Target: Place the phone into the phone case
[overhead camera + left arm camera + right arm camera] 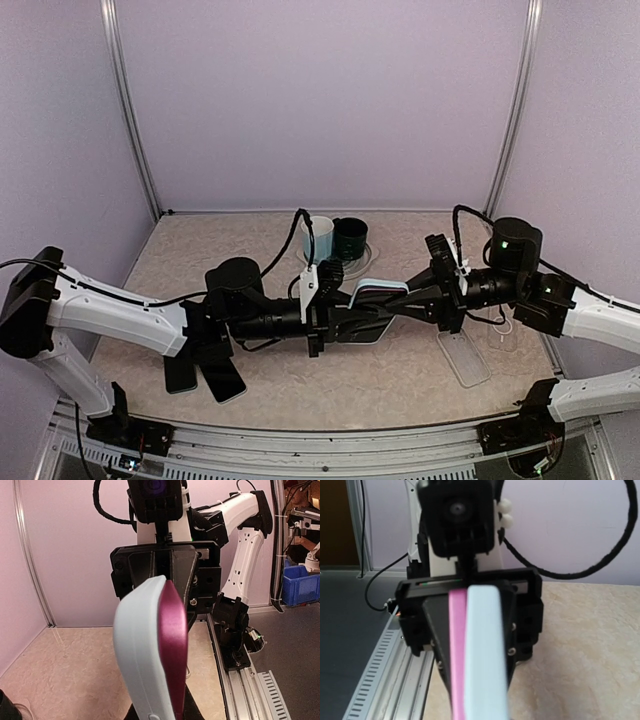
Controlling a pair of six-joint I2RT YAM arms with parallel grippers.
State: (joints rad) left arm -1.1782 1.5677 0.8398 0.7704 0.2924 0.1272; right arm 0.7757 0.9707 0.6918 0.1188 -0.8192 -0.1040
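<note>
A magenta phone [173, 645] lies edge-on against a light blue phone case [136, 645], held in the air between both grippers over the table's middle. In the top view the case [378, 290] shows as a pale blue slab. My left gripper [345, 308] is shut on one end of the pair and my right gripper [408, 298] on the other, facing each other. In the right wrist view the pink phone edge [456, 650] sits left of the case [485, 650]. My own fingers are mostly hidden behind the pair in both wrist views.
Two dark phones [205, 375] lie on the table at the near left. A clear case [463, 358] lies at the near right beside a white cable [500, 325]. A light blue cup [320, 238] and a dark cup [351, 238] stand at the back.
</note>
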